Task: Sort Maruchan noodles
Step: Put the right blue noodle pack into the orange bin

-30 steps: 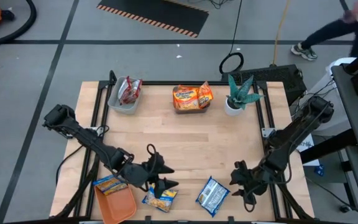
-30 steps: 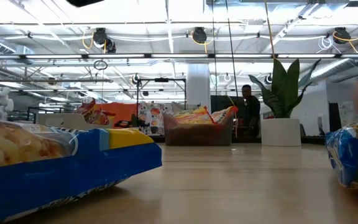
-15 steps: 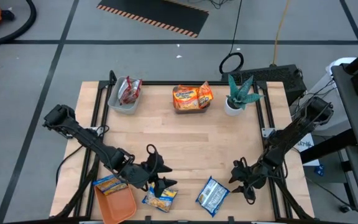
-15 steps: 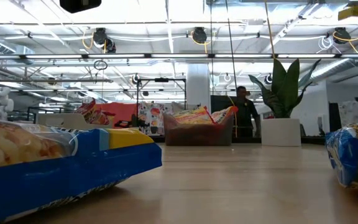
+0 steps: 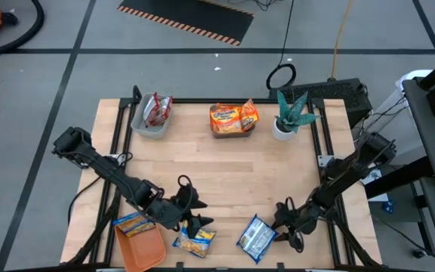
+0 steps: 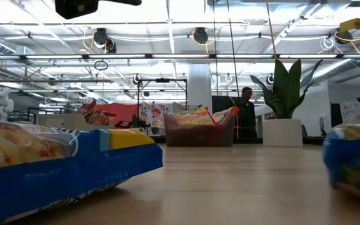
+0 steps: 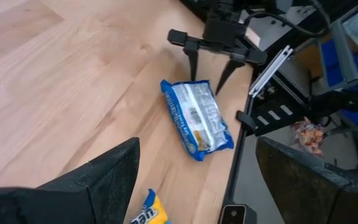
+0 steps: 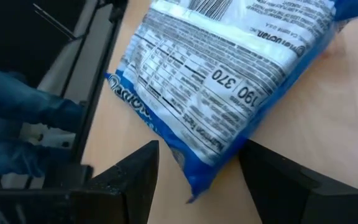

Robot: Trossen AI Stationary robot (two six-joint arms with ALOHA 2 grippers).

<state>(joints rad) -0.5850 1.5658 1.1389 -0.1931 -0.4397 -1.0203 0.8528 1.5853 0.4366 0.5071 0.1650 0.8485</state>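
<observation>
Fingers of the right gripper (image 5: 284,229) stand spread around the blue-and-white crinkly plastic noodle packet (image 5: 257,236); left gripper (image 5: 199,221), beside it, gapes empty.

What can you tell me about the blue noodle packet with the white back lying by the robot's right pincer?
The blue noodle packet is crinkly plastic, lying flat on the wooden table near its front edge, white printed back with a barcode facing up. The right pincer stands open, its fingers straddling one corner. Whether they touch it cannot be told.
</observation>
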